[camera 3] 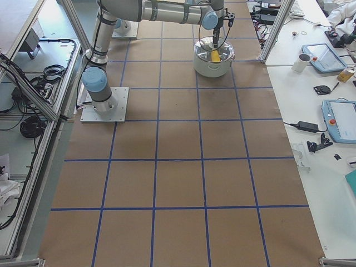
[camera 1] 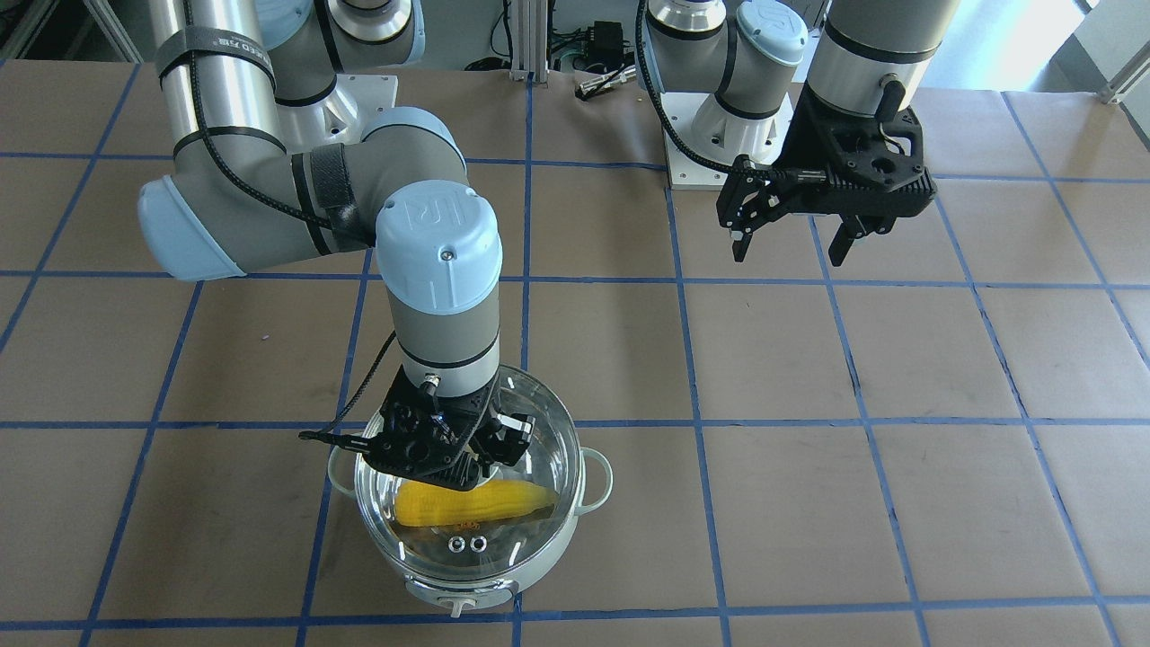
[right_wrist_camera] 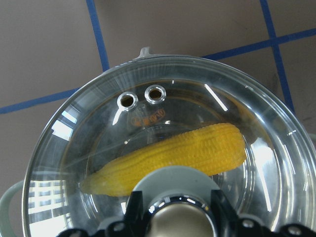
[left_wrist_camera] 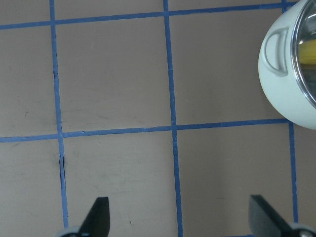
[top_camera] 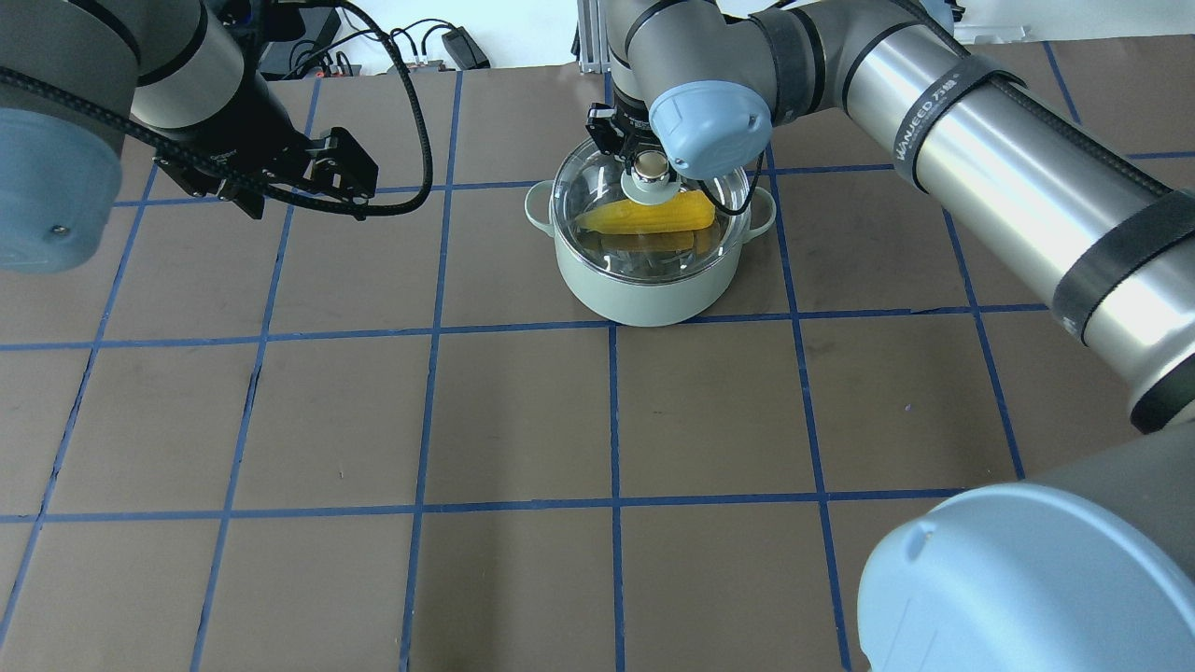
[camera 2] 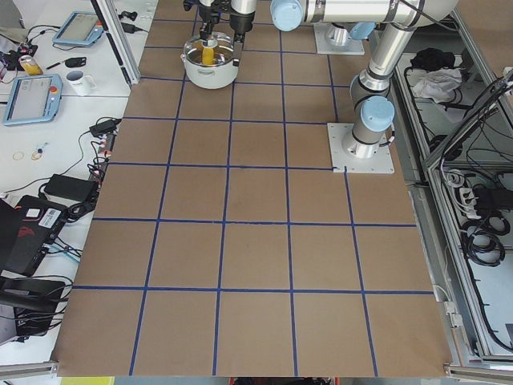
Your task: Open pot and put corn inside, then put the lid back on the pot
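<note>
Glass lid on pot (corn w/in)

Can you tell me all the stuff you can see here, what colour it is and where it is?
pot: one, pale mint-white, on the table's far side from the robot
corn: one, yellow, lying inside the pot
lid: one, clear glass with a beige knob, covering the pot
table: one, brown, under everything
tape lines: many, blue, a grid across the table
side desk: one, white, beside the table
mug: one, white, on the side desk
tablets: two, blue-edged, on the side desk
right gripper: one, black, shut on the knob
left gripper: one, black, open, in the air away from the pot
</note>
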